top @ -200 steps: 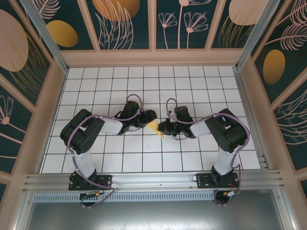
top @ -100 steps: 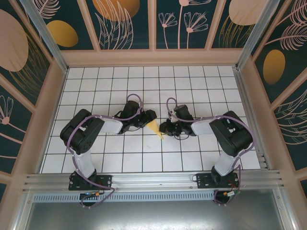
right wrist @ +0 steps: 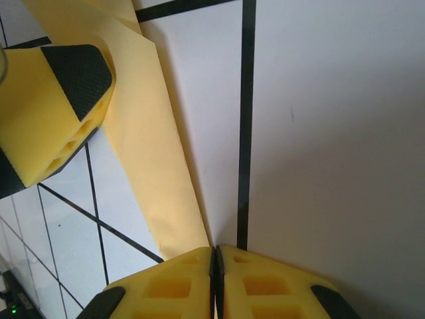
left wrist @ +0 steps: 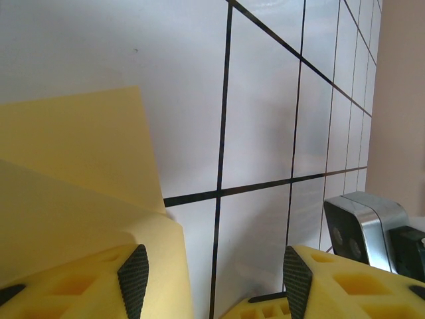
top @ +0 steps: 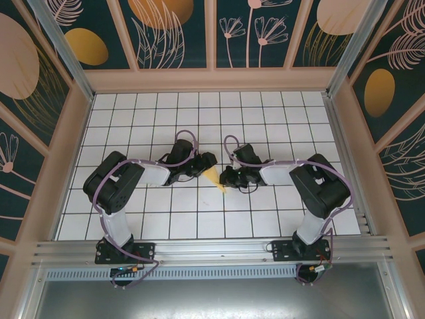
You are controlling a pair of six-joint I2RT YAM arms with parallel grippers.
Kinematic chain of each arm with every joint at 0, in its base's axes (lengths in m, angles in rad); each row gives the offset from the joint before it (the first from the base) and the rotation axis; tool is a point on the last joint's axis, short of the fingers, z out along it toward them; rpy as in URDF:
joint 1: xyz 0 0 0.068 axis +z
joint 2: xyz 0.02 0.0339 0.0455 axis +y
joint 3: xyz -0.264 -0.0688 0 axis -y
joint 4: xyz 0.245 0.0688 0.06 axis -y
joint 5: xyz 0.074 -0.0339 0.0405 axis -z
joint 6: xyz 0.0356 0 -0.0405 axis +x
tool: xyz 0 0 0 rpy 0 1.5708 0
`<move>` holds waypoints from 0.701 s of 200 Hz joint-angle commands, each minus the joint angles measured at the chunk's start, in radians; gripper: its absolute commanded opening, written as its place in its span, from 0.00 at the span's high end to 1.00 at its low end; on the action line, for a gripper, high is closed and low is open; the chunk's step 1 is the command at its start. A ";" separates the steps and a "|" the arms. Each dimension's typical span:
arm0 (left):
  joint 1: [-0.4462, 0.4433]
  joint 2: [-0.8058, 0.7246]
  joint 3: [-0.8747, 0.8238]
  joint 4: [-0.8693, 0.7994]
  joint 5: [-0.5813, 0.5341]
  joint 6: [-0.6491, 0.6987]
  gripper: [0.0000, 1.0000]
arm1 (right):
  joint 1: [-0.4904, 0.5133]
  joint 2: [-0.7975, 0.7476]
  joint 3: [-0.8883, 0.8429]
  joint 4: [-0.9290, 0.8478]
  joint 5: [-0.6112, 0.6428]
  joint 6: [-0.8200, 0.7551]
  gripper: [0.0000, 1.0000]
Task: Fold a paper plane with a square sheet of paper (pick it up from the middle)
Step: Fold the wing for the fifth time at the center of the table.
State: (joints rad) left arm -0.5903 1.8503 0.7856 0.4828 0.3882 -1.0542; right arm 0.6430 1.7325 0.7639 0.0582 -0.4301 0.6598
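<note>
The yellow sheet of paper (top: 212, 175), folded into a narrow pointed shape, lies on the tiled table between my two grippers. In the right wrist view it runs as a long strip (right wrist: 149, 139) down to my right gripper (right wrist: 216, 258), whose jaws are pressed together on the strip's lower tip. My left gripper (left wrist: 214, 274) is open, with bare tile between the pads. Its left finger (left wrist: 133, 272) rests against the paper's layered edge (left wrist: 73, 159). That same finger (right wrist: 60, 113) sits on the strip's upper end in the right wrist view. From above, the left gripper (top: 210, 161) and right gripper (top: 226, 178) nearly meet.
The white grid table (top: 199, 119) is walled by a wooden frame (top: 212, 80) at the back and sides. An aluminium rail (top: 212, 249) runs along the near edge by the arm bases. The right wrist camera (left wrist: 362, 226) sits close to my left fingers.
The right arm's wrist and forearm have shifted slightly left and back, with its gripper staying at the paper's tip. The left arm and the paper have not moved.
</note>
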 commanded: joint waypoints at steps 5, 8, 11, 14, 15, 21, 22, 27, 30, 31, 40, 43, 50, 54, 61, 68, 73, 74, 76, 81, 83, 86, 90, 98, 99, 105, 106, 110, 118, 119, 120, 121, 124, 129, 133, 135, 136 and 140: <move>0.010 0.026 -0.015 -0.161 -0.073 0.041 0.41 | 0.042 0.055 -0.006 -0.164 0.145 -0.028 0.88; 0.010 0.028 -0.013 -0.164 -0.074 0.042 0.41 | 0.047 0.056 -0.004 -0.167 0.151 -0.031 0.88; 0.010 0.029 -0.012 -0.165 -0.074 0.043 0.41 | 0.052 0.056 -0.001 -0.169 0.154 -0.034 0.88; 0.012 0.029 -0.011 -0.166 -0.075 0.042 0.41 | 0.057 0.056 0.002 -0.172 0.156 -0.036 0.88; 0.011 0.029 -0.011 -0.166 -0.075 0.042 0.41 | 0.057 0.055 0.003 -0.172 0.157 -0.037 0.88; 0.011 0.028 -0.012 -0.168 -0.075 0.044 0.41 | 0.064 0.050 0.005 -0.175 0.163 -0.040 0.88; 0.011 0.028 -0.012 -0.168 -0.075 0.044 0.41 | 0.064 0.049 0.006 -0.177 0.165 -0.040 0.88; 0.010 0.028 -0.012 -0.168 -0.074 0.044 0.41 | 0.065 0.041 0.007 -0.180 0.172 -0.037 0.88; 0.010 0.028 -0.012 -0.168 -0.074 0.044 0.41 | 0.064 0.035 0.008 -0.180 0.176 -0.036 0.88; 0.010 0.028 -0.012 -0.167 -0.074 0.044 0.41 | 0.063 0.032 0.008 -0.180 0.176 -0.035 0.88; 0.011 0.030 -0.011 -0.168 -0.073 0.045 0.41 | 0.058 0.002 0.009 -0.177 0.187 -0.035 0.88; 0.011 0.030 -0.011 -0.168 -0.072 0.044 0.41 | 0.055 -0.013 0.008 -0.177 0.191 -0.035 0.88; 0.011 0.030 -0.010 -0.173 -0.071 0.046 0.41 | 0.048 -0.045 0.008 -0.172 0.198 -0.037 0.88; 0.011 0.030 -0.010 -0.174 -0.072 0.047 0.41 | 0.041 -0.065 0.005 -0.167 0.200 -0.036 0.88; 0.012 0.029 -0.012 -0.176 -0.075 0.048 0.41 | 0.030 -0.098 -0.001 -0.152 0.190 -0.035 0.87; 0.011 0.029 -0.011 -0.177 -0.075 0.049 0.41 | 0.014 -0.130 -0.010 -0.129 0.170 -0.033 0.87; 0.011 0.030 -0.010 -0.177 -0.074 0.049 0.41 | 0.003 -0.149 -0.018 -0.105 0.145 -0.029 0.87; 0.011 0.030 -0.010 -0.177 -0.075 0.049 0.41 | 0.001 -0.154 -0.021 -0.099 0.139 -0.027 0.87; 0.011 0.030 -0.011 -0.177 -0.074 0.049 0.41 | -0.005 -0.162 -0.025 -0.088 0.127 -0.025 0.87; 0.011 0.030 -0.011 -0.178 -0.074 0.049 0.41 | -0.016 -0.177 -0.037 -0.053 0.087 -0.019 0.87; 0.010 0.030 -0.010 -0.179 -0.074 0.049 0.41 | -0.019 -0.182 -0.042 -0.038 0.073 -0.015 0.86; 0.011 0.030 -0.010 -0.179 -0.073 0.049 0.41 | -0.025 -0.189 -0.049 -0.016 0.046 -0.009 0.86; 0.011 0.030 -0.008 -0.179 -0.072 0.050 0.41 | -0.031 -0.196 -0.056 0.011 0.015 -0.001 0.86; 0.011 0.030 -0.009 -0.182 -0.072 0.052 0.41 | -0.036 -0.202 -0.062 0.052 -0.023 0.016 0.86; 0.011 0.030 -0.009 -0.182 -0.072 0.052 0.41 | -0.036 -0.202 -0.063 0.057 -0.028 0.018 0.87; 0.012 0.030 -0.008 -0.183 -0.074 0.054 0.41 | -0.035 -0.201 -0.066 0.091 -0.059 0.025 0.88; 0.012 0.030 -0.008 -0.183 -0.074 0.055 0.41 | -0.035 -0.200 -0.067 0.096 -0.065 0.025 0.88; 0.011 0.032 -0.007 -0.184 -0.074 0.054 0.41 | -0.035 -0.197 -0.067 0.117 -0.087 0.030 0.90; 0.012 0.031 -0.005 -0.187 -0.072 0.055 0.41 | -0.031 -0.193 -0.069 0.148 -0.110 0.046 0.91; 0.012 0.031 -0.005 -0.187 -0.073 0.055 0.41 | -0.031 -0.194 -0.071 0.152 -0.112 0.049 0.91; 0.012 0.031 -0.005 -0.187 -0.071 0.055 0.41 | -0.030 -0.193 -0.071 0.156 -0.113 0.052 0.92; 0.012 0.032 -0.005 -0.187 -0.071 0.055 0.41 | -0.030 -0.193 -0.073 0.162 -0.115 0.054 0.92; 0.012 0.032 -0.004 -0.188 -0.071 0.054 0.41 | -0.029 -0.192 -0.076 0.176 -0.121 0.063 0.94; 0.012 0.031 -0.003 -0.188 -0.071 0.056 0.41 | -0.029 -0.188 -0.084 0.213 -0.143 0.074 0.95; 0.011 0.032 -0.002 -0.188 -0.071 0.057 0.41 | -0.030 -0.183 -0.090 0.243 -0.167 0.084 0.96; 0.011 0.031 -0.003 -0.189 -0.071 0.057 0.41 | -0.030 -0.178 -0.093 0.250 -0.180 0.088 0.96; 0.011 0.031 -0.003 -0.189 -0.071 0.056 0.41 | -0.030 -0.175 -0.093 0.256 -0.186 0.090 0.96; 0.011 0.031 -0.002 -0.190 -0.072 0.057 0.41 | -0.029 -0.164 -0.095 0.278 -0.212 0.096 0.97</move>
State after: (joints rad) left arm -0.5903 1.8503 0.8017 0.4480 0.3878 -1.0389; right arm 0.6090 1.5471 0.6998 0.1581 -0.4808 0.6910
